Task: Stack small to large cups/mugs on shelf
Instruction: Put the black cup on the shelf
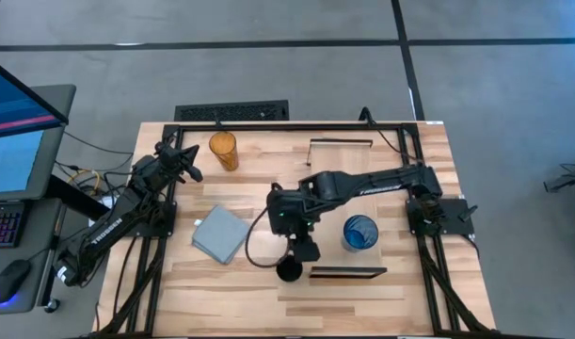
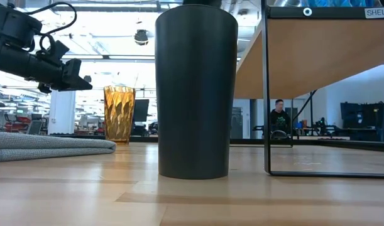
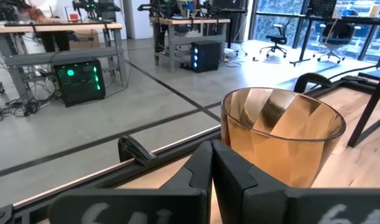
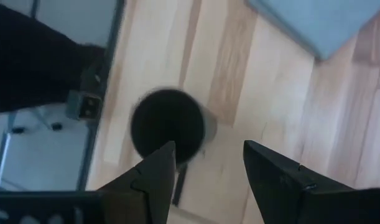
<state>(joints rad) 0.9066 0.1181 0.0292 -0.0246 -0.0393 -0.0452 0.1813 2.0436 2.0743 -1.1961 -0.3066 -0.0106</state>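
Black cup (image 1: 289, 270): stands upright near the table's (image 1: 259, 301) front edge, just beside the shelf's (image 1: 348, 169) front bracket. It is not on the shelf; my judgement is that it is the next cup to be lifted there.
Right gripper (image 1: 306, 250): hangs above the black cup with its fingers spread. The right wrist view shows the cup's dark mouth (image 4: 168, 127) beyond the tips and off to one side, so the claw holds nothing and is not yet lined up on the rim.
Blue cup (image 1: 359, 232): upright on top of the shelf, toward its front end. As the smallest, it seems to mark the start of the small-to-large row, leaving room behind it for the other two.
Amber cup (image 1: 223, 151): upright near the table's back edge, well apart from the shelf; untouched.
Left gripper (image 1: 185, 162): waits just beside the amber cup, fingers pressed together and empty; the left wrist view shows the tips (image 3: 211, 165) meeting in front of the cup (image 3: 280, 143).
Cloth (image 1: 220, 234): grey-blue, folded, flat near the table's middle, out of both arms' way.
Writing: a white tag at the shelf's end reads "SHELF" (image 2: 378, 12); the right arm carries white lettering, too small to read.
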